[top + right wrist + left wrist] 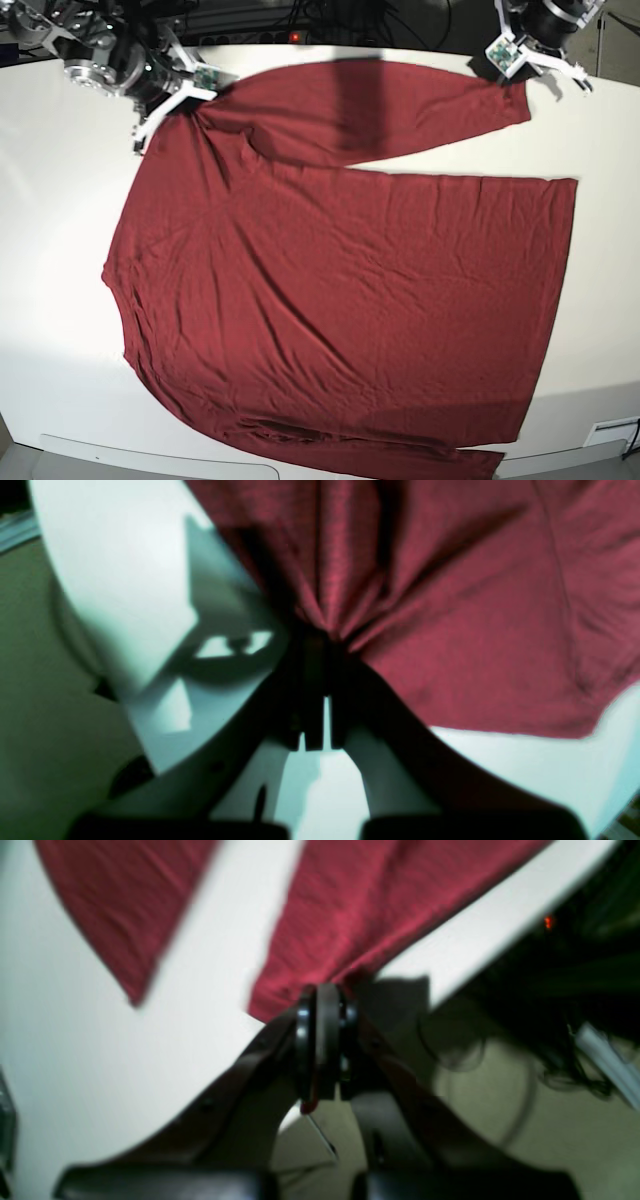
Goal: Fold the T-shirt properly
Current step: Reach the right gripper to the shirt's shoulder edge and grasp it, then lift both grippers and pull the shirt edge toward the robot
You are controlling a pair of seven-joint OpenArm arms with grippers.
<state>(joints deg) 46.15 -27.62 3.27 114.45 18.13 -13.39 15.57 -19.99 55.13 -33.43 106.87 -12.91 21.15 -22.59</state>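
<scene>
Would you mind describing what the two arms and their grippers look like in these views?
In the base view, both arms end in silver-grey metal wrist joints with black housings, white finger brackets and a small green circuit board. The left gripper and right gripper have dark, curved fingers with black pads. Dark cables trail behind the table.

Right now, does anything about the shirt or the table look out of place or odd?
Nothing damaged or spilled. The T-shirt lies mostly flat on the table, but its near sleeve lies along the near table edge. The left end effector pinches the far sleeve's cuff, and the right one pinches cloth at the shoulder, bunching it there.
</scene>
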